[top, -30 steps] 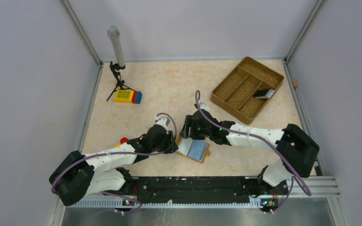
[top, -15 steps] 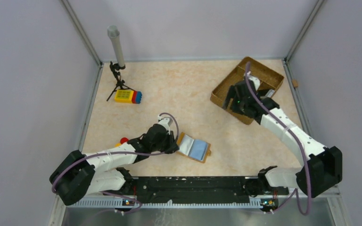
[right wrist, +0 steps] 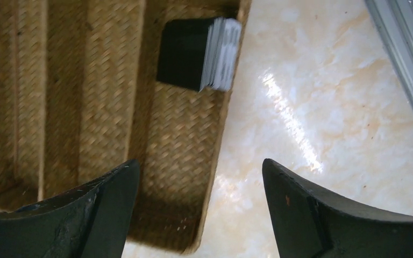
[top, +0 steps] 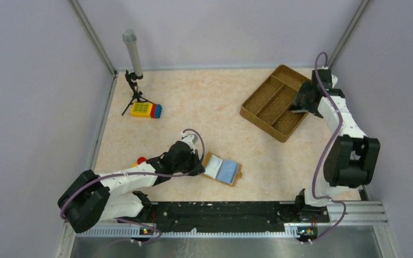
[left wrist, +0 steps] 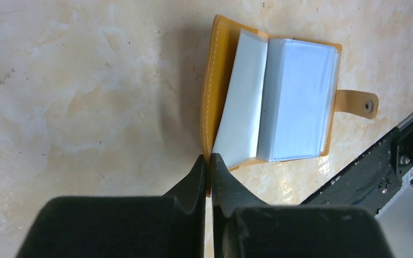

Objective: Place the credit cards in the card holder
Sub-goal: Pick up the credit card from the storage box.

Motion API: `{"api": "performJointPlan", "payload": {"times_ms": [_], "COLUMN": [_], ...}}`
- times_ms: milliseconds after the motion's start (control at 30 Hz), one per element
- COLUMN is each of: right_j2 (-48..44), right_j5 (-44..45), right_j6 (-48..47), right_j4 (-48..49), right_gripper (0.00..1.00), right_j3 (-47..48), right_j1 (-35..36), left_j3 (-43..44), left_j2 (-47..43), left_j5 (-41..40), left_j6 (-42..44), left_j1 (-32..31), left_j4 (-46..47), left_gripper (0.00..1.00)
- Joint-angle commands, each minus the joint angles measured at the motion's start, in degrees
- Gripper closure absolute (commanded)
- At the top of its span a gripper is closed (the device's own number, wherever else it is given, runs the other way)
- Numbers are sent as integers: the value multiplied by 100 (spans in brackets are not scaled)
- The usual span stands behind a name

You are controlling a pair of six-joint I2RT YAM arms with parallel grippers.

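The orange-tan card holder point(top: 223, 170) lies open on the table, with a light blue card point(top: 226, 171) under its clear sleeves. In the left wrist view the holder point(left wrist: 218, 80) shows its sleeves, the blue card point(left wrist: 296, 102) and its snap tab. My left gripper point(left wrist: 208, 158) is shut on the near edge of the holder's leather cover; it also shows in the top view point(top: 200, 164). A stack of black cards point(right wrist: 191, 54) lies in a compartment of the woven tray point(right wrist: 183, 140). My right gripper point(right wrist: 199, 164) is open and empty above the tray's edge, short of the stack. In the top view the right gripper point(top: 303, 101) hides the stack.
The brown woven tray point(top: 273, 105) stands at the back right. A yellow-red-blue toy block point(top: 146, 110) and a small tripod with a grey tube point(top: 133, 59) stand at the back left. A small red and yellow thing point(top: 140, 160) lies by the left arm. The black rail point(top: 220, 209) runs along the front.
My right arm has swung from the card holder across to the tray at the far right, open. My left gripper has closed on the holder's edge.
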Motion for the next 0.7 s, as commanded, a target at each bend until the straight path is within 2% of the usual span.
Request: {"api": "performJointPlan", "payload": {"times_ms": [0,467,667], "right_j2": [762,2331,2720], "right_j5": [-58,-92,70], "right_j6": [-365,-627,-645], "right_j4": [109,469,274], "right_gripper": [17,17,24], "right_j3": [609,1588,1877], "right_j1": [-389,-661,-769], "left_j3": [173,251,207], "left_j2": [21,92,-11], "left_j5": [-38,-85,-153], "left_j6": [-112,-210,-273], "left_j1": [-11,-16,-10], "left_j4": [90,41,5], "left_gripper": [100,100,100]}}
